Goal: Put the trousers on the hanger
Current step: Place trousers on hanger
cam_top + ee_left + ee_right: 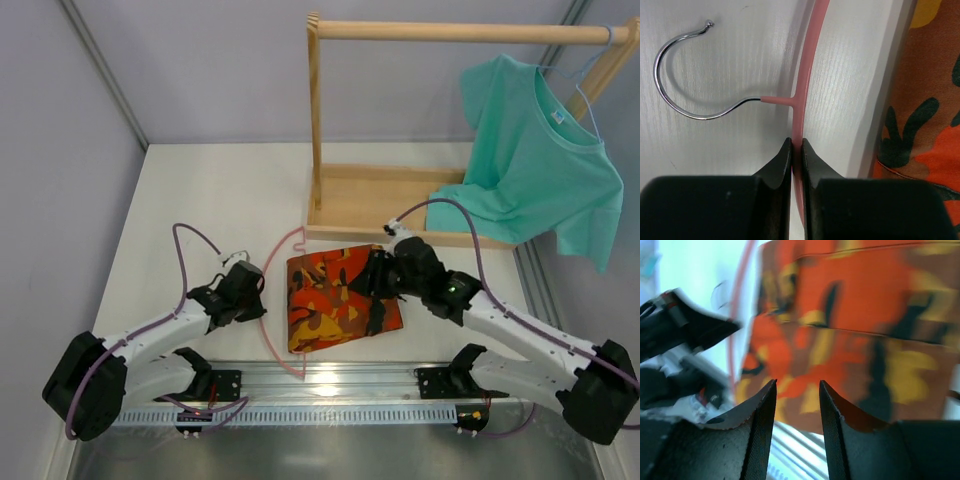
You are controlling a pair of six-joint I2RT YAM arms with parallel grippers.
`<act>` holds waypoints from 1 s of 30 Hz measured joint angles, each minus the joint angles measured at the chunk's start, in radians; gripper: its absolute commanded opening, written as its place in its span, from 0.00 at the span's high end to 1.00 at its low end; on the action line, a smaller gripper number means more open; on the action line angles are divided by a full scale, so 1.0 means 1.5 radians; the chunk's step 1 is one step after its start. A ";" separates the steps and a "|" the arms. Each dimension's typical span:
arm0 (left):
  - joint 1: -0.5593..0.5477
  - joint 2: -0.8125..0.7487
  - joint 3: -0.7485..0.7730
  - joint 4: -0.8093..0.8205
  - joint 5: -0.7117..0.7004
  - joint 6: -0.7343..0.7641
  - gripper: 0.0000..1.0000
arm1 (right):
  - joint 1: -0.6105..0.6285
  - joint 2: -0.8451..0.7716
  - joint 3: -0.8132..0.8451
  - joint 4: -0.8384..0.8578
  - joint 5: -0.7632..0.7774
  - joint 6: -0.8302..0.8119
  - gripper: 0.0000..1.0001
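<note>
Looks like the draping step. Pinning the thin pink-coral plastic hanger [807,75] flat on the white table [200,180] with the left gripper [796,147], jaws clamped on its arm just beside the stem of the silver wire hook [656,75]; just left of the folded orange-and-black camouflage cloth trousers [335,300]. Hovering over the trousers' middle with the right gripper [797,390], jaws parted, empty. Next, probably: pinching a fold and drawing it over the bar. Cannot tell whether the bar already runs beneath the cloth; much blurred in the right wrist view.

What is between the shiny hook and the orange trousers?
The pink bar of the hanger, pinched by the left gripper, then bare white table. The left wrist view shows it.
</note>
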 measured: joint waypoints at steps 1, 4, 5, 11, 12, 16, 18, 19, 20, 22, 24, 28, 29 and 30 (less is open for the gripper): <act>0.000 0.000 0.000 0.000 -0.001 -0.001 1.00 | 0.043 0.023 0.007 0.036 -0.020 0.009 0.57; -0.003 0.000 0.000 -0.001 -0.006 -0.004 1.00 | 0.128 0.118 0.017 0.155 -0.069 0.036 0.57; -0.003 0.000 0.000 -0.001 -0.007 -0.005 1.00 | 0.156 0.157 0.017 0.203 -0.087 0.050 0.57; -0.007 0.000 0.000 -0.005 -0.019 -0.016 1.00 | 0.227 0.352 -0.025 0.508 -0.175 0.123 0.57; -0.008 0.000 0.000 -0.005 -0.020 -0.017 1.00 | 0.227 0.372 -0.054 0.555 -0.179 0.137 0.57; -0.008 -0.002 0.000 -0.008 -0.020 -0.018 1.00 | 0.217 0.449 -0.138 0.682 -0.180 0.183 0.57; -0.008 -0.005 0.000 -0.011 -0.020 -0.018 1.00 | 0.217 0.448 -0.157 0.726 -0.175 0.193 0.57; -0.008 -0.007 0.000 -0.015 -0.020 -0.018 1.00 | 0.217 0.442 -0.166 0.731 -0.171 0.196 0.57; -0.008 -0.009 0.000 -0.017 -0.020 -0.018 1.00 | 0.217 0.431 -0.171 0.727 -0.167 0.197 0.57; -0.008 -0.013 0.000 -0.021 -0.020 -0.020 1.00 | 0.216 0.391 -0.173 0.683 -0.151 0.192 0.57; -0.008 -0.017 0.000 -0.024 -0.021 -0.020 1.00 | 0.214 0.323 -0.169 0.595 -0.121 0.181 0.57; -0.008 -0.018 0.000 -0.030 -0.024 -0.020 1.00 | 0.185 0.179 -0.146 0.393 -0.020 0.167 0.58; -0.008 -0.018 0.000 -0.031 -0.024 -0.020 1.00 | 0.175 0.150 -0.138 0.340 0.012 0.171 0.58; -0.008 -0.018 0.000 -0.032 -0.024 -0.020 1.00 | 0.167 0.122 -0.134 0.288 0.046 0.178 0.58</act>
